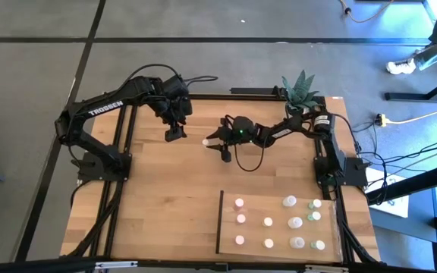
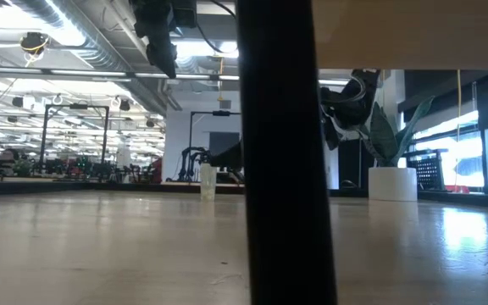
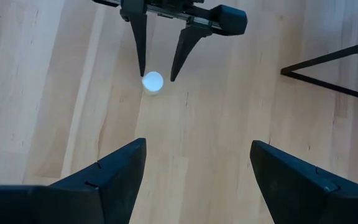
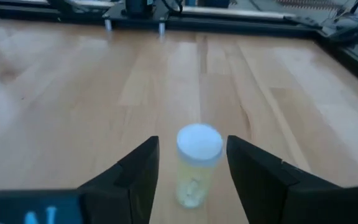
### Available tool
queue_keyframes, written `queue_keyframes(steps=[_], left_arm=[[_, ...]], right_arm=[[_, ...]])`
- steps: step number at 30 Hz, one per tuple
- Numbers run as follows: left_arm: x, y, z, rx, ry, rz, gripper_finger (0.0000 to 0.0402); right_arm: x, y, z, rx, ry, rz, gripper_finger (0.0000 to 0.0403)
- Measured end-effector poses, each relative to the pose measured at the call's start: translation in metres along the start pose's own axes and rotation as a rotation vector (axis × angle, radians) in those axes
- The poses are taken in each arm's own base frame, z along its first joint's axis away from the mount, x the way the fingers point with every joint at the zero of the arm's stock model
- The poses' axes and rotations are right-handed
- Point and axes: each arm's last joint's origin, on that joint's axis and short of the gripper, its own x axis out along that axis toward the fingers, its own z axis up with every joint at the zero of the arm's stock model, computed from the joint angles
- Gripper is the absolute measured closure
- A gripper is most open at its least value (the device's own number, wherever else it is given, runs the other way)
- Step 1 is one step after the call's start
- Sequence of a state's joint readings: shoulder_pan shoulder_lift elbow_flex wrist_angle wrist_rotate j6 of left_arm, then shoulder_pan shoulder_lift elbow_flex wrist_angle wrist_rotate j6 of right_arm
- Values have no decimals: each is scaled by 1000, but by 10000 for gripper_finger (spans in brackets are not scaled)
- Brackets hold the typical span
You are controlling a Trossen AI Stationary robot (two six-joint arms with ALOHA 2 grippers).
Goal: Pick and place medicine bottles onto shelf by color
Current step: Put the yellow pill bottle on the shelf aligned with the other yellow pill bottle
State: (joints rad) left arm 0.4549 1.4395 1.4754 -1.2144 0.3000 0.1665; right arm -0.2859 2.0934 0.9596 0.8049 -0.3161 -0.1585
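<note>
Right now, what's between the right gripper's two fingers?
One pale yellow medicine bottle stands upright between the right gripper's open fingers, gaps showing either side. The right wrist view shows it best.

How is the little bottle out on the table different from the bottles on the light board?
The lone bottle stands on the bare planked tabletop, far from the shelf; the others stand in rows on that shelf. The lone bottle sits between the right claw's open fingers; no claw is near the shelf bottles. Up close it looks pale yellow inside, while some shelf bottles look pink or greenish. All are tiny, upright and white-capped.
</note>
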Motion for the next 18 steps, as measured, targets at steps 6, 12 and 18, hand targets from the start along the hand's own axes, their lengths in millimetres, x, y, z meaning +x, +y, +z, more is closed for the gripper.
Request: queue_keyframes(steps=[6,12,18], left_arm=[[0,0,0,1,0,0,120],[0,0,-1,-1,9,-1,120],[0,0,-1,22,12,20,120]], right_arm=[[-3,-2,16,15,52,5,212],[7,-9,39,81,275,38,212],[13,-9,83,-35,473,-8,212]])
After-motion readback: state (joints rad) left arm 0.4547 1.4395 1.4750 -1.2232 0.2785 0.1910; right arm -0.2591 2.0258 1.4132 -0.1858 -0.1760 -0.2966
